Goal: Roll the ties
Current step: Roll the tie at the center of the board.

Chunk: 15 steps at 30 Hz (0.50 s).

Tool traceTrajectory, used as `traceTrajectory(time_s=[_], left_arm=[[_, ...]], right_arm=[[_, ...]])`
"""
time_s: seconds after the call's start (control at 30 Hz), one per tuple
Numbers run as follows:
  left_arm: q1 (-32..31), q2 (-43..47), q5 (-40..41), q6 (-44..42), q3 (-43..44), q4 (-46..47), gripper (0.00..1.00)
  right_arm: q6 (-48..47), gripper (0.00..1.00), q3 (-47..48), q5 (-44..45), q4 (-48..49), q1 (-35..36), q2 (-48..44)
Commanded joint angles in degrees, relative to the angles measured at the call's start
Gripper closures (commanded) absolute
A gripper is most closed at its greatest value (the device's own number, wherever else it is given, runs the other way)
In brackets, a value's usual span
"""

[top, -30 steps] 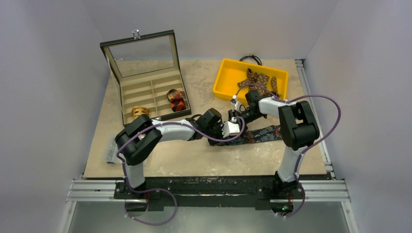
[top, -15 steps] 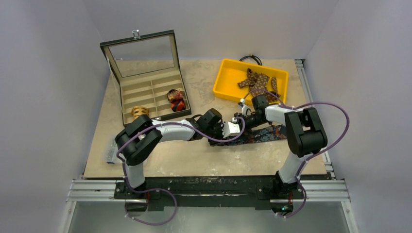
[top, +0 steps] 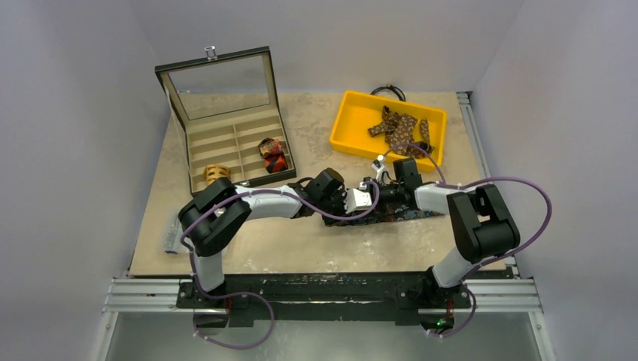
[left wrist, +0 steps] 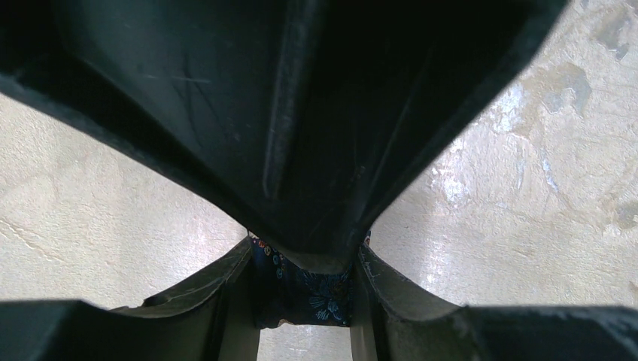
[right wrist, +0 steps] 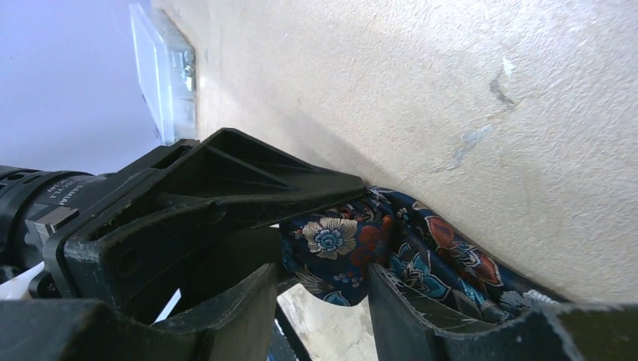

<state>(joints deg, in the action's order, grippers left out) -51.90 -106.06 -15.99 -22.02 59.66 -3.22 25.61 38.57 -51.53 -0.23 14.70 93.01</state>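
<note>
A dark navy floral tie (top: 412,209) lies flat across the middle of the table. My left gripper (top: 360,201) is shut on its left end; in the left wrist view the fabric (left wrist: 320,292) fills the gap between my fingers (left wrist: 305,280). My right gripper (top: 382,197) faces the left one, tip to tip. It is open, and a fold of the tie (right wrist: 338,244) sits between its fingertips (right wrist: 320,272). Brown dotted ties (top: 397,124) lie in the yellow bin (top: 344,129). A red-orange coil (top: 272,155) and a tan coil (top: 217,172) sit in the box (top: 226,134).
The compartment box stands at the back left with its glass lid (top: 218,83) upright. A thin black cable loop (top: 388,90) lies behind the bin. A clear plastic piece (top: 171,239) sits at the table's left edge, and shows in the right wrist view (right wrist: 162,71).
My right gripper has turned almost in place beside the left gripper, and its elbow has swung out to the right. The left arm has barely moved.
</note>
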Motion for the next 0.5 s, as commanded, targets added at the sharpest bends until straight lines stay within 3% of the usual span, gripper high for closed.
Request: traceTrajectory(time_s=[0.0,0.27,0.47], left_arm=[[-0.2,-3.7,3.9,-0.7,-2.7,-5.8,0.75],[-0.2,-4.1,4.2,0.1,-2.7,-5.5,0.75],[-0.3,-4.3,4.2,-0.2,-2.4,-5.2,0.75]], right_arm=[[3.2,0.53,-2.0,0.0,7.9,0.9,-2.0],[3.8,0.54,-4.5,2.3,7.9,1.0,-4.2],[1.3,0.64,-1.6,4.1,5.2,1.0,0.4]])
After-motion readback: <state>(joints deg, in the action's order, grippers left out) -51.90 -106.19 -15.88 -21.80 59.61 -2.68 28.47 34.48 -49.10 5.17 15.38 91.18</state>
